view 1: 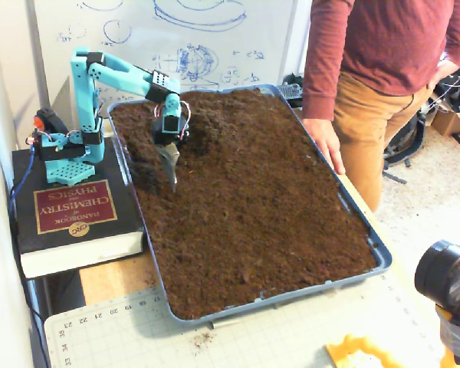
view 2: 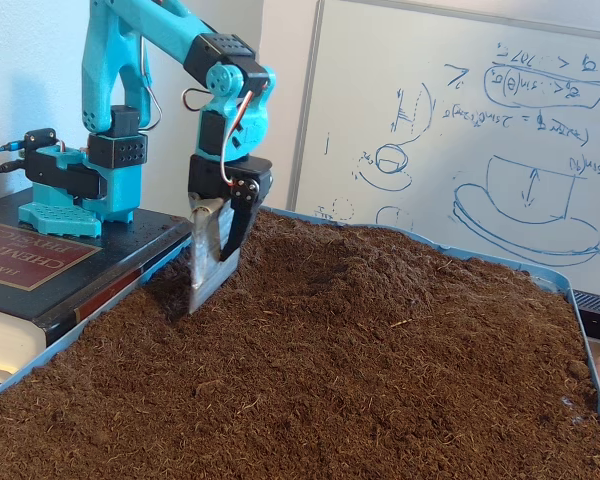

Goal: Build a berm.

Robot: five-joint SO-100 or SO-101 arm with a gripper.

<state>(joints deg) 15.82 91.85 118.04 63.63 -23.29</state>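
Note:
A blue tray (view 1: 291,300) holds loose dark brown soil (view 1: 253,199) spread almost level. The berm does not show as a clear ridge. The soil only rises in a low hump (view 2: 315,250) just right of the blade in a fixed view. My gripper (view 1: 172,170) (view 2: 208,280) hangs from the turquoise arm (view 1: 115,73) at the tray's back left. It points down, and its grey metal blade tip touches the soil. The black jaw lies against the blade with nothing between them. A shallow dip in the soil (view 1: 142,149) lies to the left of the blade.
The arm's base stands on a thick black chemistry handbook (view 1: 73,207) left of the tray. A person (view 1: 383,69) stands at the right, with a hand (view 1: 326,142) on the tray rim. A camera (view 1: 445,276), a cutting mat (view 1: 291,337) and a yellow part (view 1: 360,354) sit in front.

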